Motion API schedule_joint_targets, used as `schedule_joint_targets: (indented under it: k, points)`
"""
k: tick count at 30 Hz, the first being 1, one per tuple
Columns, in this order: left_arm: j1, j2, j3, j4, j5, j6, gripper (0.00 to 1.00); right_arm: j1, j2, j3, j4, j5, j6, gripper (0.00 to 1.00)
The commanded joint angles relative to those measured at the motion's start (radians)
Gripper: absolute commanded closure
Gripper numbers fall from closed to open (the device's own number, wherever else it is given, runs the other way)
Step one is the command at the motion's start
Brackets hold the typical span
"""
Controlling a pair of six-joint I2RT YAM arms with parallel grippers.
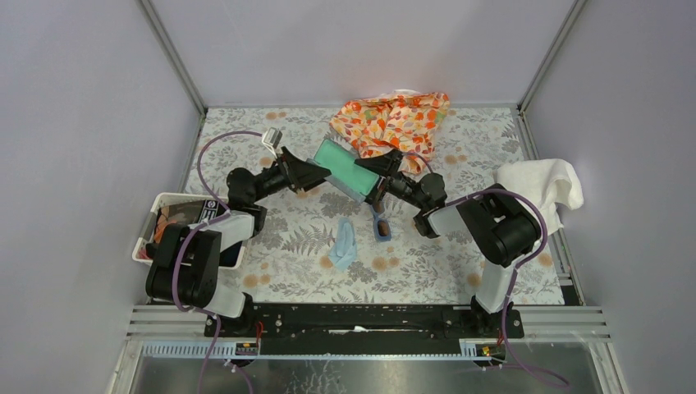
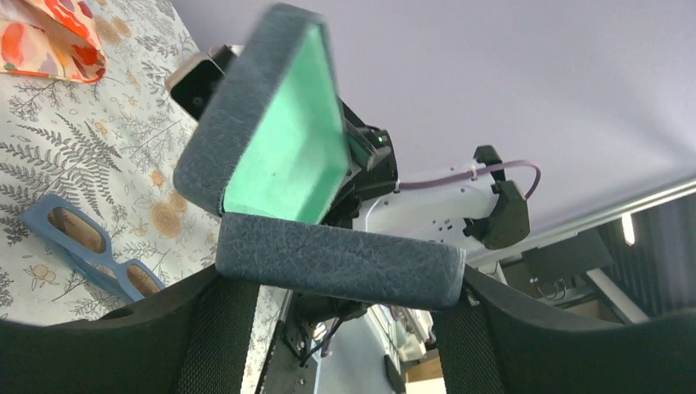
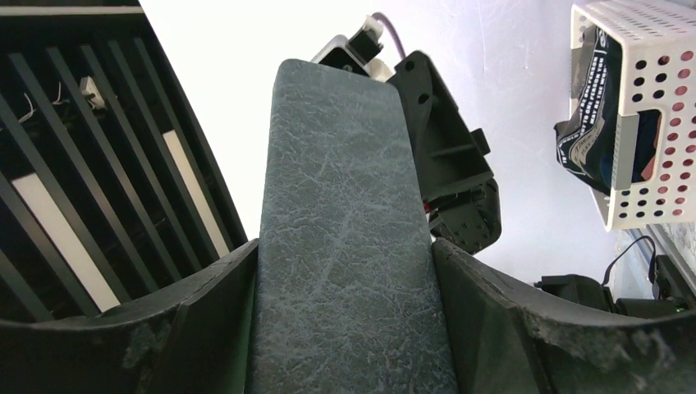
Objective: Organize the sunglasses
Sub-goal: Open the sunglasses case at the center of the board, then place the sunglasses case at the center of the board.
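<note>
Grey-lilac walls close the bay on three sides. The table (image 1: 271, 271) carries a pale fern-and-flower print.

Bystanders:
- crumpled orange flower-print fabric (image 1: 394, 119) at the back
- white folded towel (image 1: 542, 185) at the right edge
- white perforated plastic basket (image 1: 168, 197) at the left edge

The dark grey rectangular case with teal-green lining (image 1: 349, 170) is held off the table at mid-field, hinged open with the lining facing up. It spans the gap between the two hands.

The left hand (image 1: 324, 175) pinches one shell. In the left wrist view its fingers (image 2: 222, 336) press on either end of that grey shell. The right hand (image 1: 376, 164) pinches the other shell. In the right wrist view the textured grey outer face fills the space between its fingers (image 3: 533, 328). Neither hand is free.

A light blue soft cloth (image 1: 344, 244) lies crumpled on the table, near-side of the case.

The small blue plastic-framed sunglasses with dark brownish lenses (image 1: 381, 223) lie flat on the table, just right of the cloth and apart from it. They sit just to the near side of the right hand, below the case's right end.

Key relation: the sunglasses' long axis runs roughly far-to-near, crossing the line between the two hands. The right hand is clearly the nearer one.

Judgement: the right hand would have to let go of the case, leaving it to the left hand. It could then drop toward the near edge and close across the frame's short, left-right width.
</note>
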Motion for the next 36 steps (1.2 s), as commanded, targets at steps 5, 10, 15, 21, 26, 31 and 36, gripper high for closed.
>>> schedule_joint_targets:
  k: [5,10,15,21,26,31,36]
  points:
    - [-0.007,-0.023,-0.01,0.052,0.052,0.073,1.0,0.005,0.002,0.009,0.146,0.006,0.013,0.14]
    - [-0.006,-0.022,-0.016,0.021,0.04,0.08,1.0,0.006,-0.012,-0.001,0.144,0.003,-0.006,0.01]
    - [0.014,-0.024,-0.001,-0.089,0.027,0.099,1.0,0.003,-0.021,-0.054,0.135,-0.003,-0.036,0.0]
    - [0.15,-0.045,0.18,-0.714,0.083,0.332,1.0,-0.039,-0.017,-0.261,0.084,-0.049,-0.122,0.0]
    - [0.168,0.035,0.359,-1.159,0.028,0.605,1.0,-0.071,-0.109,-0.304,-0.056,-0.1,-0.227,0.0]
    - [0.168,0.193,0.431,-1.226,0.015,0.638,1.0,-0.127,-0.367,-0.254,-0.596,-0.12,-0.553,0.0]
    - [0.158,0.324,0.542,-1.322,0.001,0.709,1.0,-0.141,-0.641,-0.003,-1.447,0.108,-1.072,0.0]
